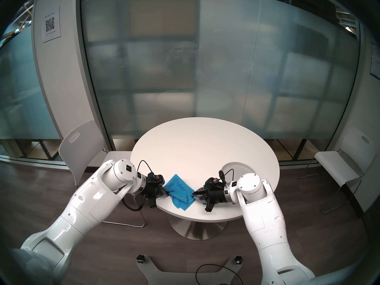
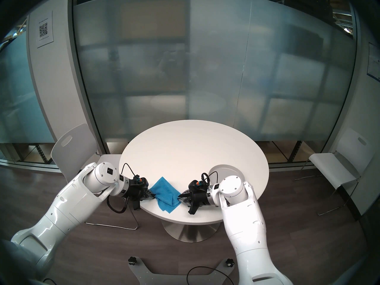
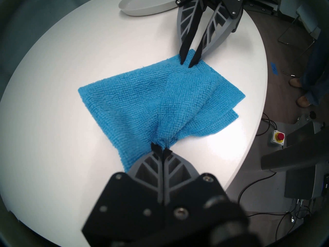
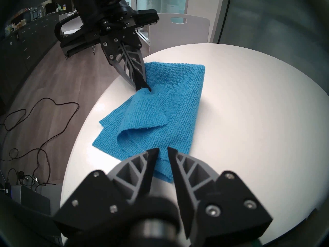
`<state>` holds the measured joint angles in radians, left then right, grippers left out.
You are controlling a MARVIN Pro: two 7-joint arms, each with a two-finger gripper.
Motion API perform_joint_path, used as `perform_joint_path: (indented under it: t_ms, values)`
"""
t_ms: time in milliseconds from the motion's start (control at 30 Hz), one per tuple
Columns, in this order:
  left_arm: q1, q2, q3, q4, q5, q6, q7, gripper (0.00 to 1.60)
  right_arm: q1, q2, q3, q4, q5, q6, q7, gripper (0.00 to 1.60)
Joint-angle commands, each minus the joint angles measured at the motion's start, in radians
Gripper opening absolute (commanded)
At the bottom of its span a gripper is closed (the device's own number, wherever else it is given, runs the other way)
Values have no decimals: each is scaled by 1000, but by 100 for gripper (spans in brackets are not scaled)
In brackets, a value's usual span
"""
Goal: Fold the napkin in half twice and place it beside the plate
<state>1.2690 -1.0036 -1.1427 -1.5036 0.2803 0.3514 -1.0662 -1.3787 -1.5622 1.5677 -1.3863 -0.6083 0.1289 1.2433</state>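
Now the round white table [image 1: 205, 146] carries the grey plate [image 1: 238, 169] at its right side and, near the front edge, the blue napkin [image 3: 151, 97] — folded, one flap raised. The left gripper [image 3: 161, 148] is clenched on a bunched napkin edge; the right gripper [image 4: 163, 149] stands released, its tips at the opposite edge.

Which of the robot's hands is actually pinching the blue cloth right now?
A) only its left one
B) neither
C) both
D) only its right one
A: the left gripper has its fingers shut on a bunched bit of the cloth, while the right gripper has its fingers apart over the other end, gripping nothing.
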Motion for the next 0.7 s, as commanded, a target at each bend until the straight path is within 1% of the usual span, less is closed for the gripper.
perform_joint_path:
  t_ms: [0,167,400,667]
  values:
    - [-6,6,-10,-14,-11,3,-13,0,46,2,-1,30,-12,-1,-15,71]
    - [-5,2,-18,-22,-19,7,-18,0,62,5,-3,59,-24,-4,-27,70]
    - [-8,5,-32,-39,-33,26,-34,0,71,6,-2,74,-33,-3,-29,70]
    - [22,20,-41,-51,-40,30,-38,0,75,5,-2,83,-37,-5,-33,70]
